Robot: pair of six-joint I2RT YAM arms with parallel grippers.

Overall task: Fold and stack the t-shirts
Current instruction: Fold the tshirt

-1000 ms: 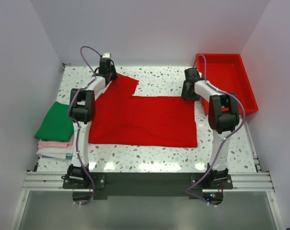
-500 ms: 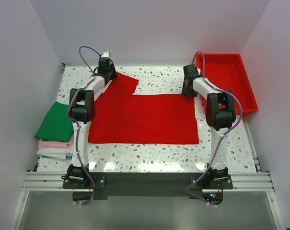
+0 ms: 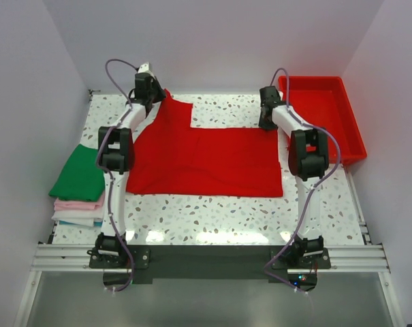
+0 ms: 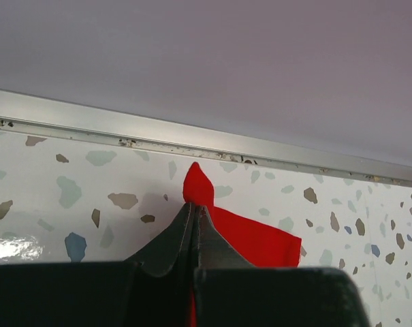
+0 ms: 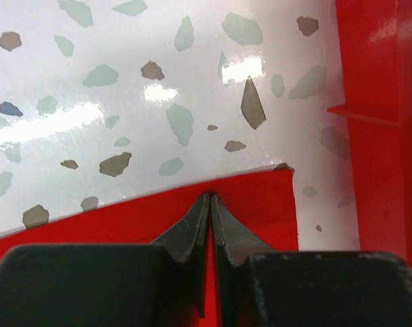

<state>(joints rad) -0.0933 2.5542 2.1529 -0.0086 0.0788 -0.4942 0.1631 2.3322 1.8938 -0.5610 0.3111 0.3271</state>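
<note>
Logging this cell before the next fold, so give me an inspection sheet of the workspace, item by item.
Surface: speckled table, glossy.
Job's things: red t-shirt spread across the centre; folded stack, green on top, at the left edge.
Clutter: red tray at the far right corner.
Grippers: left gripper shut on the shirt's far left corner; right gripper shut on its far right edge.
Cables: purple cables loop above both arms.
Surroundings: pale walls, nothing else seen.

The right hand [image 5: 210, 197] has pinched the red t-shirt [image 3: 206, 160], which slid farther back
</note>
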